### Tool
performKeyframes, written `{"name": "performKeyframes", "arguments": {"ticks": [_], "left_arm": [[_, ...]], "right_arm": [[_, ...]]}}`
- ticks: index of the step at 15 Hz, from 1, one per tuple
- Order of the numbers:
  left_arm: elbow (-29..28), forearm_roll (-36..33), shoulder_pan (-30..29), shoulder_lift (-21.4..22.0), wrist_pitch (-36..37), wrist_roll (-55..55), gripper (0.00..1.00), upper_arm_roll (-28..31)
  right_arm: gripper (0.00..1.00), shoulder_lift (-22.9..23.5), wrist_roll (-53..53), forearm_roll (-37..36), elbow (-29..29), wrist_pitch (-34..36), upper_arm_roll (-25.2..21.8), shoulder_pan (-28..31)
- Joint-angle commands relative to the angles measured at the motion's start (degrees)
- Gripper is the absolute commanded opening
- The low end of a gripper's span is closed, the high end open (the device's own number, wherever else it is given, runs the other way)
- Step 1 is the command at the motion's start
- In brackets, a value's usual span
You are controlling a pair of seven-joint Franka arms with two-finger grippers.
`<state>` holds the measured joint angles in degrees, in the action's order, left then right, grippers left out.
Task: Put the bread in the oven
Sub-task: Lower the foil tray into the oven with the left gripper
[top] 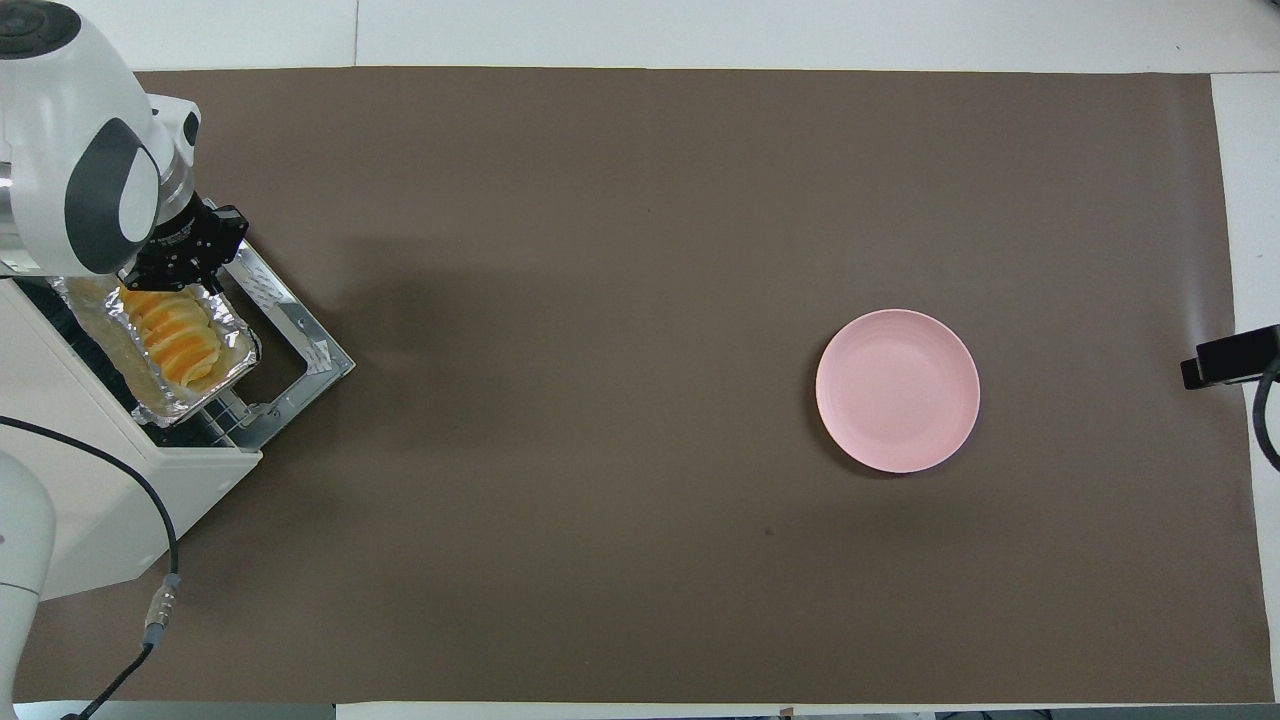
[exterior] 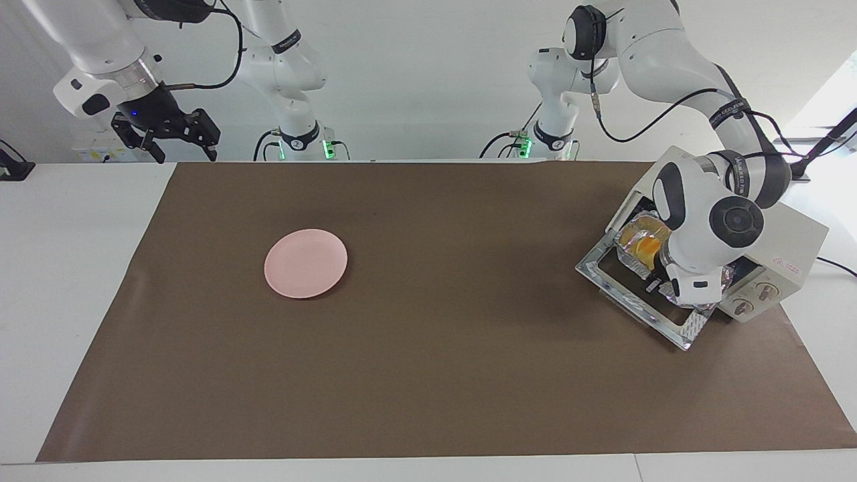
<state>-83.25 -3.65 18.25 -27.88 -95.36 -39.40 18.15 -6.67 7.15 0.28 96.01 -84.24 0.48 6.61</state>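
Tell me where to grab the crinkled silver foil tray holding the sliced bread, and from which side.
Grip the crinkled silver foil tray by its thin raised rim on the end toward the open drop-down door, coming from in front of the cream-white toaster oven. The other end sits inside the cavity, and the sliced bread fills the middle.
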Motion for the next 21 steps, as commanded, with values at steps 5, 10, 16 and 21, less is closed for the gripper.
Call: {"name": "performKeyframes", "arguments": {"ticks": [5,10,16,21], "left_arm": [[-3.8,-2.3,0.1,2.6,-0.4,-0.1,0.0,2.1],[-5.4,-2.4,0.0,4.0,-0.2,-0.4,0.0,3.4],[-7.7,-2.4,0.0,5.3,-0.4,0.5,0.0,4.8],[-8.0,-2.4,0.1,5.6,-0.5,1.0,0.98,4.8]], "right_arm": [[1.0,-1.2,-0.5,-0.5,1.2,0.3,0.7,0.6],[1.0,-1.2,-0.5,-0.5,1.2,0.3,0.7,0.6],[1.0,-1.2,-0.4,-0.5,1.2,0.3,0.7,0.6],[1.0,-1.2,-0.4,-0.5,1.2,0.3,0.7,0.6]]}}
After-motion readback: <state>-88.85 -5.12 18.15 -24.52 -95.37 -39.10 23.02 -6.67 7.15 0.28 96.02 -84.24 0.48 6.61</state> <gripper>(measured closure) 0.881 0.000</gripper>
